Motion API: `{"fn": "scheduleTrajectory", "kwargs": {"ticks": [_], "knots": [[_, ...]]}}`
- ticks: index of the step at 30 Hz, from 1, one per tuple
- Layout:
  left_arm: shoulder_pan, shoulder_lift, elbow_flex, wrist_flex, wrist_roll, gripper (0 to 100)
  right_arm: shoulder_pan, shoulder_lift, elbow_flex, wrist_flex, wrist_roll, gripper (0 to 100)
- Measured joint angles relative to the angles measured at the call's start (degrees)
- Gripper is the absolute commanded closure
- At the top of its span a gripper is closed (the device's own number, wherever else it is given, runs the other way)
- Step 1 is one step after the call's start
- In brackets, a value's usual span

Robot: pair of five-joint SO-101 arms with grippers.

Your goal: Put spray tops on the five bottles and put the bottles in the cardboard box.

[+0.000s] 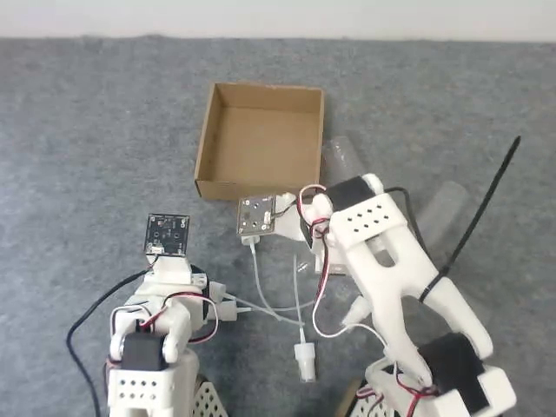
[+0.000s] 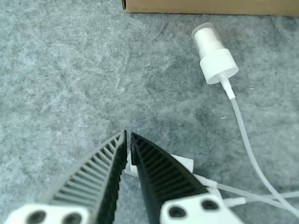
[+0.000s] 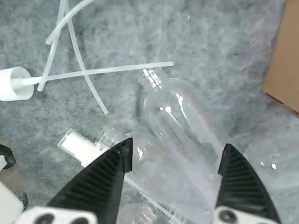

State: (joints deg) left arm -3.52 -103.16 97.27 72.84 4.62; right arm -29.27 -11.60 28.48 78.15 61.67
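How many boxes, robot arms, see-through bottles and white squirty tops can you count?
Cardboard box: 1
Robot arms: 2, left and right
Clear bottles: at least 3 that I can tell apart
Spray tops: at least 3
Total: at least 9; more may be hiding under the right arm.

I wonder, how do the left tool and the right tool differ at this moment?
The left tool is shut tight; the right tool is partly open. The left tool is above grey carpet near a spray top; the right tool is above a clear bottle lying on its side. Both are black and ribbed.
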Motion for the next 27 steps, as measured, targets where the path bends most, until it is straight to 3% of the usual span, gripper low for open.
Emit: {"fn": "scheduleTrajectory", "kwargs": {"ticks": [27], "knots": [[0.0, 0.0, 0.0, 0.0, 0.0, 99, -0.1, 12.0, 2.8, -14.7, 0.3, 73.7]]}}
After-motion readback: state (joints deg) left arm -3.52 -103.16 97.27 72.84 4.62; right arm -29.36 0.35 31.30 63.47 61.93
